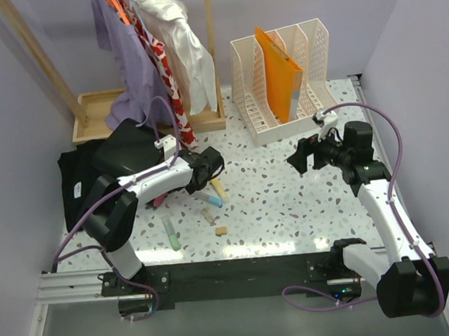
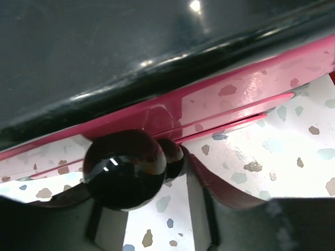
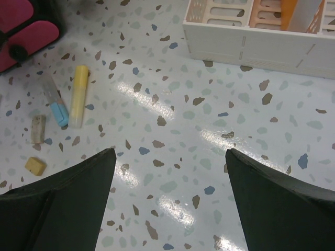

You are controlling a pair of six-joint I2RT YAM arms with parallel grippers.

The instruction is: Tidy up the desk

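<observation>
Desk (image 1: 289,202) status: barely started, by my read. It runs under both arms, from the black front edge at their bases out to the back wall.

Loose stuff lies on it between the two grippers:
- yellow highlighter (image 3: 79,94)
- blue-capped pen (image 3: 55,107), just beside the highlighter
- beige eraser stub (image 3: 37,129)
- small tan block (image 3: 35,166)
- green marker (image 1: 171,236), nearer the left arm's base

None of it is in a container.

Left gripper (image 1: 209,169) is at the black knob of a pink drawer, which fills the wrist view. I can't tell whether the jaws pinch it or just sit around it, because the fingers aren't readable there.

Right gripper (image 3: 170,157) hovers with fingers spread wide and only bare terrazzo between them. The small items lie ahead of it and off to its left. A white file rack (image 3: 251,42) is ahead to its right, with an orange folder (image 1: 279,66) already standing in a slot.

Further out, beyond the left gripper, is a wooden tray (image 1: 92,116), partly hidden by hanging clothes (image 1: 153,57). Black fabric (image 1: 81,179) is heaped on the outer side of that arm.

Left to do, my guess: the pens, marker and eraser bits all need a home, likely the pink drawer.
</observation>
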